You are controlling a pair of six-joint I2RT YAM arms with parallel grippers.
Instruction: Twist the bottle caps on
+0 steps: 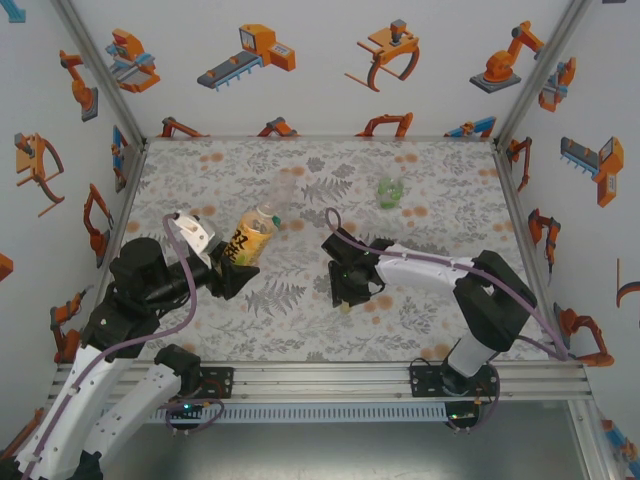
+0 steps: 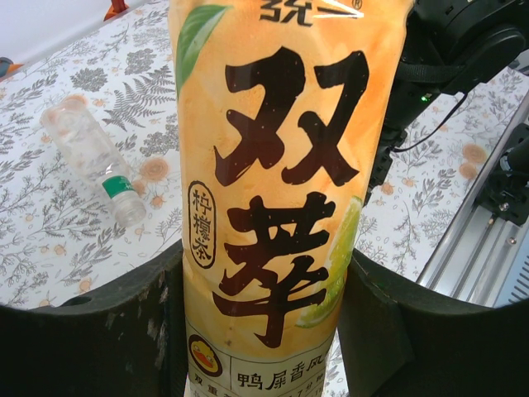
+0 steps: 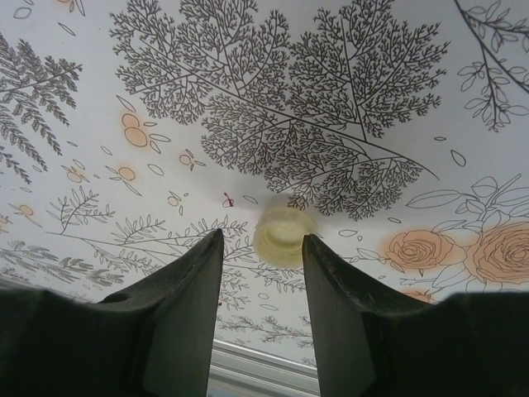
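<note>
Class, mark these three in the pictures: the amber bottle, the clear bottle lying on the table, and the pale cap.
amber bottle [image 2: 281, 207]: left wrist view, on its yellow label.
clear bottle [image 2: 87, 153]: left wrist view, on its clear body.
pale cap [image 3: 285, 236]: right wrist view, on its middle.

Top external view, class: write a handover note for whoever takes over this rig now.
Left end effector: shut on the amber bottle, held tilted.
Right end effector: open, tips at a pale cap on the table.
A clear bottle and a greenish bottle sit farther back.
Done: amber bottle gripped.
Left: grasp cap, screw it on, then the others.
</note>
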